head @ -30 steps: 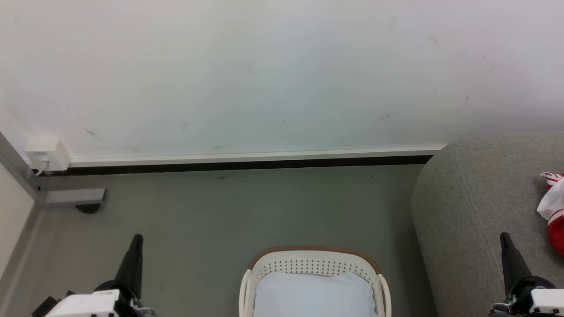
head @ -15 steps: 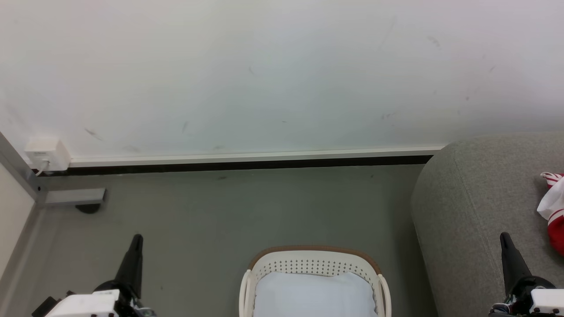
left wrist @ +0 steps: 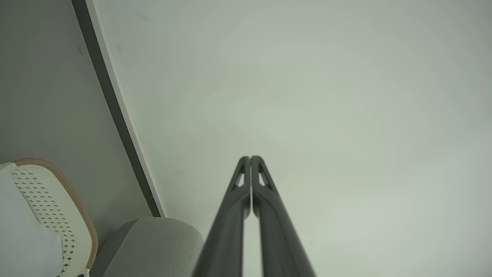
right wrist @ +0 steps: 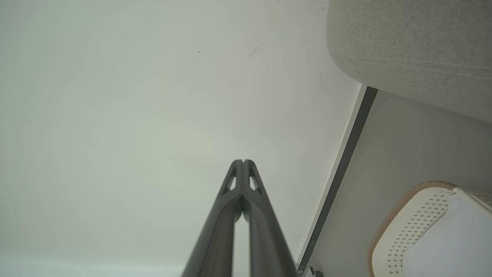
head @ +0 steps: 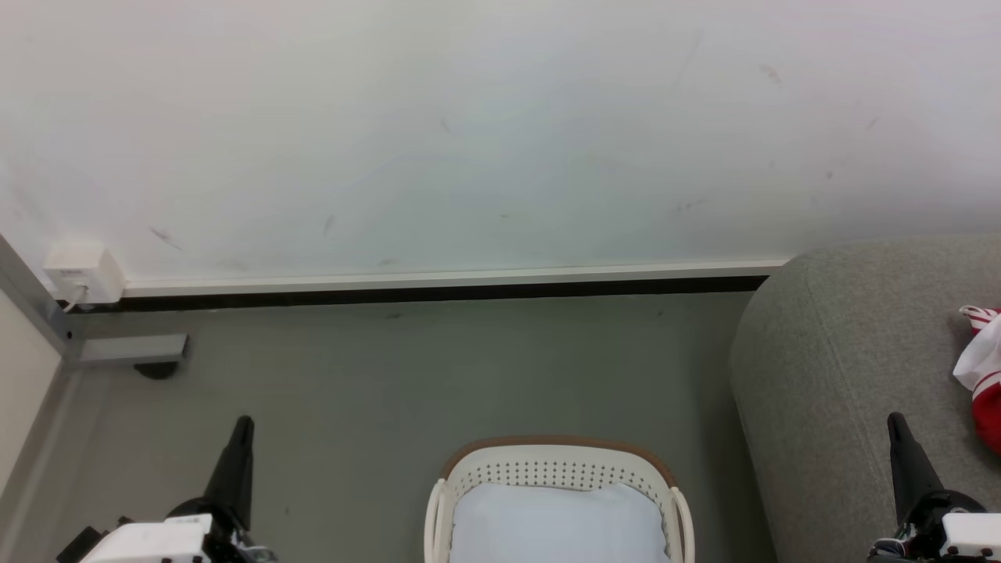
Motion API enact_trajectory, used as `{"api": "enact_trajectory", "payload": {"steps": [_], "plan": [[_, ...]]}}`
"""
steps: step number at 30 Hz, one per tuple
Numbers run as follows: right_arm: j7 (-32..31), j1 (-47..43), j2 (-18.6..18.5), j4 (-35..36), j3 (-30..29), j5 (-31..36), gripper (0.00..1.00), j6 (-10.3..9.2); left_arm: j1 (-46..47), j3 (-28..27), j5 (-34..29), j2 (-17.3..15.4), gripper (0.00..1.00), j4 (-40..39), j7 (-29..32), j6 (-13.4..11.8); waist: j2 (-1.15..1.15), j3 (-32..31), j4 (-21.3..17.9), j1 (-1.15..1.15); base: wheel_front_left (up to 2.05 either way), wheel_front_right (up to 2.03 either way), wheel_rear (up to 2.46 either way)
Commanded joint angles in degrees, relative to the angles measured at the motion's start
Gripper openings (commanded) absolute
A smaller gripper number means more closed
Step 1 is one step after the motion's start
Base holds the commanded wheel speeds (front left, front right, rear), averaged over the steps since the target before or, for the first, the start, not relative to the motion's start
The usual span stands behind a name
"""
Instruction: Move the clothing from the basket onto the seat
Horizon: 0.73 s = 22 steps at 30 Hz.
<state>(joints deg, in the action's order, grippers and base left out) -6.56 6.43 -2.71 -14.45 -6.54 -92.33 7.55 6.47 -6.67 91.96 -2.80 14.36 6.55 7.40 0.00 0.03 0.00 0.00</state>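
Observation:
The cream basket [head: 557, 466] with a brown rim sits on the floor at the bottom centre, and a pale white-blue liner cloth [head: 557, 528] lies in it. Red and white clothing [head: 984, 374] lies on the grey seat [head: 844, 367] at the right edge. My left gripper [head: 244, 423] is at the lower left, over the floor, shut and empty. Over the seat's front part, at the lower right, my right gripper [head: 893, 420] is shut and empty too. Both wrist views show the fingertips pressed together, left gripper [left wrist: 250, 157] and right gripper [right wrist: 243, 161], pointing at the white wall.
A white wall with a skirting board [head: 438, 280] runs across the back. A wall socket box [head: 82, 274] and a grey metal frame foot [head: 129, 349] stand at the far left. Grey floor lies between the basket and the wall.

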Motion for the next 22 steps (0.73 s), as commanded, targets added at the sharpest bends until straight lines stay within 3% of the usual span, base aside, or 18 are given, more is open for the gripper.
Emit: {"api": "enact_trajectory", "payload": {"steps": [1,22], "plan": [[-0.25,0.35,-0.33,0.34,-0.19,-0.05,0.00,-0.12,0.30,-0.10,0.70,-0.12,0.00,-0.10,0.27,0.26,0.00,0.00,0.00,0.00,0.00,0.00,0.00],[-0.25,0.35,-0.33,0.34,-0.19,-0.05,0.00,-0.12,0.30,-0.09,0.70,-0.12,0.00,-0.09,0.27,0.27,0.00,0.00,0.00,0.00,0.00,0.00,0.00]]}}
